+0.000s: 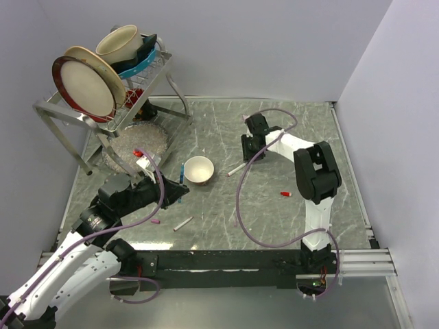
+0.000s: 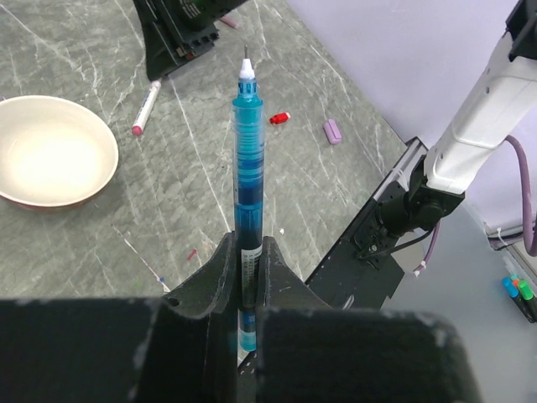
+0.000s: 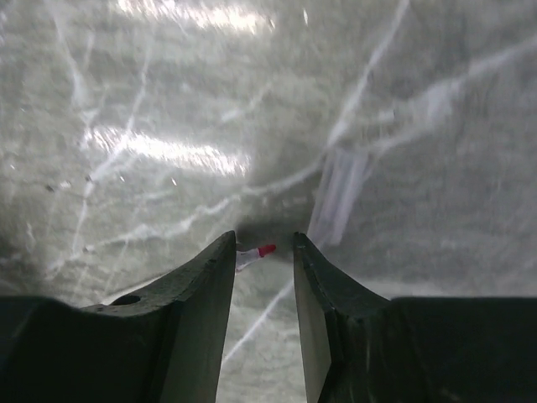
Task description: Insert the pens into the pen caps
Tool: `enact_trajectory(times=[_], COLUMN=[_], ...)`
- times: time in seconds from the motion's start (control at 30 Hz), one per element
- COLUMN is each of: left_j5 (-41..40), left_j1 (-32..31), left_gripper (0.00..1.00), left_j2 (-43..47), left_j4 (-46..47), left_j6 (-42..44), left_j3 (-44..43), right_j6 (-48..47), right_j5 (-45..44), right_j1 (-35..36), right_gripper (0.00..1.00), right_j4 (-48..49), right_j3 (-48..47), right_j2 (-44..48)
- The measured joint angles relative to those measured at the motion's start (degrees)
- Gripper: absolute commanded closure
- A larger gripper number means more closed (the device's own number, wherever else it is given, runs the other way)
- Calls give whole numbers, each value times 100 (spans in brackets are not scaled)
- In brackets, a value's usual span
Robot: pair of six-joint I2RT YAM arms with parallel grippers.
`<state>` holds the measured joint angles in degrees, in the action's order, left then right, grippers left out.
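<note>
The left gripper is clenching a blue pen just left of the bowl, its uncapped tip pointing outward. Right of the bowl, the right gripper is hovering with jaws released, a small red-tipped piece lying between them. A red cap is lying farther right.

White-shelled left arm and right arm, black joints (matte), carry purple cables.
</note>
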<state>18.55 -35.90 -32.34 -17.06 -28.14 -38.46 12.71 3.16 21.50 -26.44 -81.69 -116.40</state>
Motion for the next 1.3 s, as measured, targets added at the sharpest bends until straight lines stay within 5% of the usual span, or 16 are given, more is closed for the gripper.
enact_trajectory(times=[0.4,0.93,1.3], left_j5=[0,0,0], left_j1=[0,0,0], left_gripper=[99,99,99], left_j2=[0,-50,-52], left_j4=[0,0,2], left_j6=[0,0,0], left_j3=[0,0,0], right_j6=[535,741,715], right_j5=[-581,-1333,-1320], right_j1=[0,0,0], right_gripper=[57,58,70], right_j4=[-693,-1469,-1508], right_j3=[-330,-1766,-1803], right_j2=[256,-933,-1034])
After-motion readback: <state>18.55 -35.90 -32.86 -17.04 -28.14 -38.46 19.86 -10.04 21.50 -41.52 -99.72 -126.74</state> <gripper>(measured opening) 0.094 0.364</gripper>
